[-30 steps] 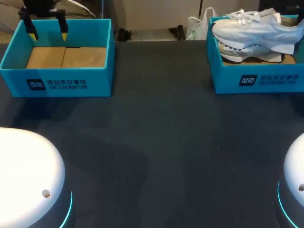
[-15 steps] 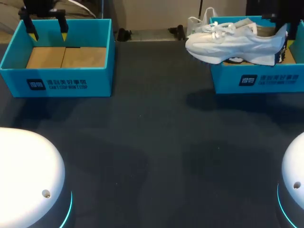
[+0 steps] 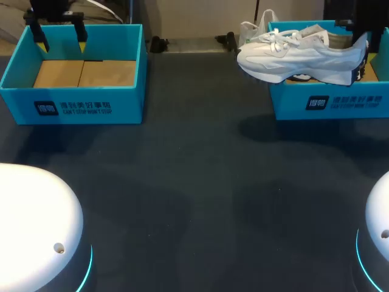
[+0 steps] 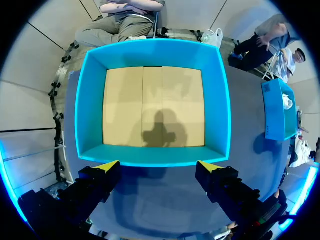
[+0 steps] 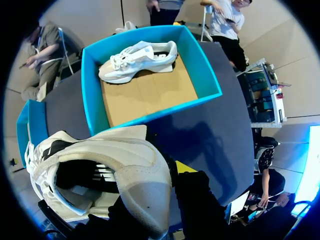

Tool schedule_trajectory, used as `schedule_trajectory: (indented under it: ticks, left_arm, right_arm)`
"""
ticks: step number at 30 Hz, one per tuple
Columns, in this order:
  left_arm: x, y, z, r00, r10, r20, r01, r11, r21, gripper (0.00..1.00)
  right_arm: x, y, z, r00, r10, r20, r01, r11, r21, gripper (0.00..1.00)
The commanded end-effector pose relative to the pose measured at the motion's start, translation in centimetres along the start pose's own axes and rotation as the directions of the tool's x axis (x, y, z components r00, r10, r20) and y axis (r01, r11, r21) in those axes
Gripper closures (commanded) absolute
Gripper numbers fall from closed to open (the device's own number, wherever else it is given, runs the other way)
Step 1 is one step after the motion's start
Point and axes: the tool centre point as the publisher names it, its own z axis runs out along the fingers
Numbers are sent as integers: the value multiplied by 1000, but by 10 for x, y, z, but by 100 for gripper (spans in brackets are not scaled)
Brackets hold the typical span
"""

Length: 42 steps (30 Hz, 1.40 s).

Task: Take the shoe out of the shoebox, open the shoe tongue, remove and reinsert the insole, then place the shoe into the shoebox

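Right pincer (image 5: 159,182) on smooth white shoe (image 5: 122,150)

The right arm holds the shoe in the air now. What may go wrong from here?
The white shoe hangs from the right gripper by its heel only, toe out over the table; it may tilt or slip. Its sole is well above the shoebox wall and clear of it.

Even overhead light, soft shadow under shoe (image 3: 298,58)
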Motion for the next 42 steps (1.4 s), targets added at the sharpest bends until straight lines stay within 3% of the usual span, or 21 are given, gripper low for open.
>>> schedule_trajectory:
  ticks: [1,11,18,34,42]
  left_arm:
    - [0,0,0,1000,0,1,0,1000,0,0]
    - [0,0,0,1000,0,1,0,1000,0,0]
    - [0,0,0,1000,0,1,0,1000,0,0]
    - [0,0,0,1000,0,1,0,1000,0,0]
    - [0,0,0,1000,0,1,0,1000,0,0]
  right_arm:
    - [4,-19,1,1000,-16,-1,16,1000,-17,100]
    - [39,-123,18,997,-12,-72,9,999,-46,100]
    - [76,-173,41,1000,5,-28,-5,1000,-25,100]
    - [85,-179,49,1000,0,-19,0,1000,-13,100]
    - [127,-230,87,995,-97,2,97,995,-36,100]
